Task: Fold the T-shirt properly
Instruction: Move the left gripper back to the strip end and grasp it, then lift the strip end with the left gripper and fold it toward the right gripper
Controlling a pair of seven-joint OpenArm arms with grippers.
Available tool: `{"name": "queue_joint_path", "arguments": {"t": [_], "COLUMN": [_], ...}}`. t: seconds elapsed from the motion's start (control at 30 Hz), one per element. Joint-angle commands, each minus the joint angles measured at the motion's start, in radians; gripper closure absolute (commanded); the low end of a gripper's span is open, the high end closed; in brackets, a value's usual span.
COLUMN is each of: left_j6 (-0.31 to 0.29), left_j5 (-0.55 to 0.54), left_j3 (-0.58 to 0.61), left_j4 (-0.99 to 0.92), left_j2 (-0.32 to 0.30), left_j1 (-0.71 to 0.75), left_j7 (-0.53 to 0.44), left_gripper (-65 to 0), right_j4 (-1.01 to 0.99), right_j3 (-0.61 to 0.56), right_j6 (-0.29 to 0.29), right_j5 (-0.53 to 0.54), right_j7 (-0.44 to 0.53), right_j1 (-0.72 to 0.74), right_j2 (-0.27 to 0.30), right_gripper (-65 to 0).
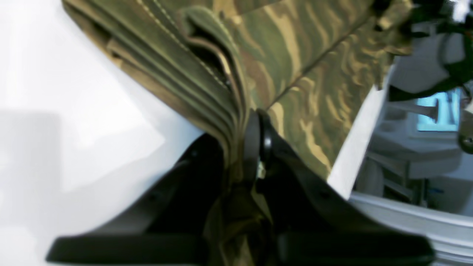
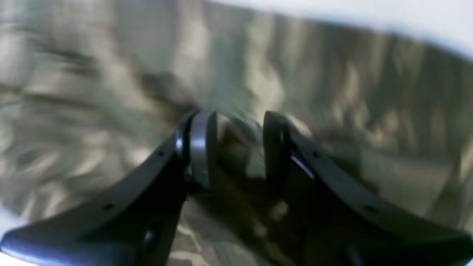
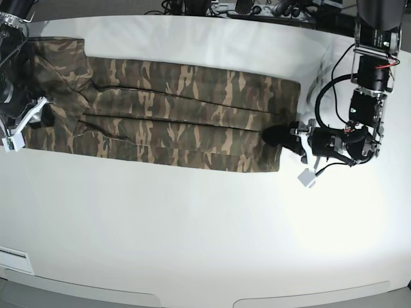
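The T-shirt lies as a long band across the white desk, its sides already turned in. The left gripper has its fingers pinching the stacked hem layers at one end, likely to carry that end over. The right gripper sits at the collar end, fingers spread around bunched cloth

The T-shirt was soft, matt woven cloth in camouflage print, its stacked hems showing pale stitching. The table was smooth, white and faintly glossy. The left gripper looked like black matt plastic; on the right gripper, one fingertip shone like metal.
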Motion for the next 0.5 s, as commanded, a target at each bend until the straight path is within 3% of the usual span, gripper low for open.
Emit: {"name": "queue_joint_path", "arguments": {"t": [0.0,0.17,0.27,0.43,0.47], "left_j6": [0.025,0.024,0.024,-0.023,-0.037], "left_j5": [0.026,0.021,0.017,-0.113,-0.147], "left_j3": [-0.004,-0.007,-0.008,-0.008,-0.008], "left_j4": [-0.004,-0.004,-0.004,-0.004,-0.004], "left_j2": [-0.036,-0.105,-0.139,-0.171,-0.171], "left_j1": [-0.011,-0.011,-0.011,-0.011,-0.011], "left_j7": [0.024,0.016,0.001,0.042,0.059], "left_gripper": [0.0,0.0,0.0,0.0,0.0], "right_j4": [0.029,0.047,0.046,0.046,0.046], "right_j3": [0.009,0.009,0.009,0.009,0.009], "right_j6": [0.012,0.015,0.014,0.014,0.014], "right_j5": [0.035,0.049,-0.007,-0.079,-0.083], "right_j7": [0.001,-0.001,0.004,0.081,0.098], "right_j1": [0.011,0.011,0.008,-0.016,-0.021], "right_j2": [0.023,0.023,0.02,0.019,0.014], "right_gripper": [-24.0,-24.0,-22.7,0.0,0.0]}}
